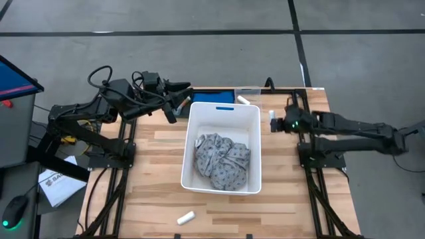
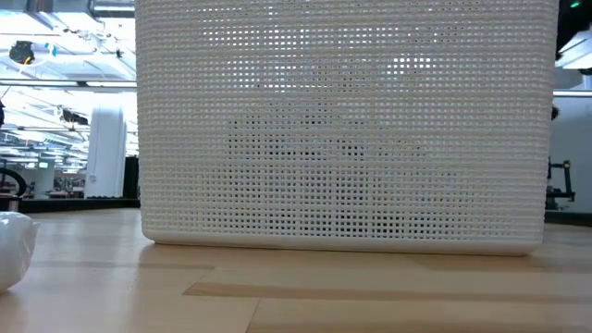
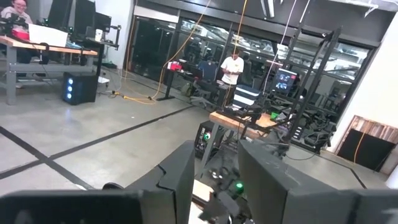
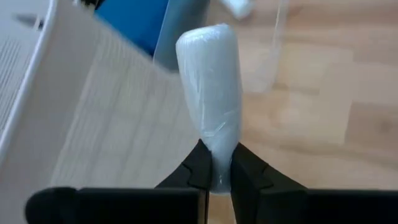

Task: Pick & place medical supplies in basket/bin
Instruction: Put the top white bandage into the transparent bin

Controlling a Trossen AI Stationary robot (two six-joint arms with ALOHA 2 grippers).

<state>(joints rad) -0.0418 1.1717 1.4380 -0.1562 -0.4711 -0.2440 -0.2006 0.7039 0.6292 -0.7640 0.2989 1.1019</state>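
Note:
The white bin (image 1: 223, 113) stands mid-table with the grey speckled fabric (image 1: 222, 161) lying in it; its perforated wall fills the low view (image 2: 342, 120). My right gripper (image 1: 275, 123) is just right of the bin's far right corner, shut on a white roll (image 4: 208, 87). My left gripper (image 1: 178, 105) is raised at the bin's far left corner, open and empty, its fingers (image 3: 177, 180) pointing level across the table. One roll (image 1: 185, 217) lies on the table near the front edge and shows in the low view (image 2: 13, 250). Another roll (image 1: 243, 100) lies beyond the bin. My right gripper pinches one end of the plastic-wrapped white roll (image 4: 217, 163) between its two fingertips. The fingers come from the table's right and lie along the roll, which sticks out past the fingertips toward the table's far edge, clear of the table.
A blue flat piece (image 1: 216, 97) and a clear box (image 1: 247, 91) lie past the bin's far end. Bare wood shows left, right and in front of the bin. A monitor and papers (image 1: 56, 182) sit left of the table. People show in the room in the left wrist view.

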